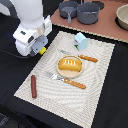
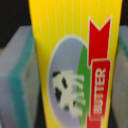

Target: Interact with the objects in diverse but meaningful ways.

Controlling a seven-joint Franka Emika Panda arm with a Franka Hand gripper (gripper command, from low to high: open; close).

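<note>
My gripper (image 1: 41, 49) is shut on the flat yellow box (image 2: 60, 30), which carries a "BUTTER" label with a cow. In the wrist view the box fills the frame between grey, teal-edged fingers (image 2: 17, 82). In the exterior view only a yellow corner of the box (image 1: 43, 50) shows under the gripper, above the woven placemat's (image 1: 30, 75) far left edge. The orange-yellow ridged bread loaf (image 1: 69, 64) lies on a small plate at the mat's middle. The dark red-brown sausage (image 1: 34, 86) lies at the mat's near left. The pale blue house-shaped carton (image 1: 81, 40) stands at the mat's far side.
An orange-handled fork (image 1: 65, 80) lies in front of the loaf and an orange-handled knife (image 1: 82, 56) behind it. Two grey pots (image 1: 68, 8) (image 1: 89, 12) and a bowl (image 1: 122, 17) stand on the brown surface behind the mat.
</note>
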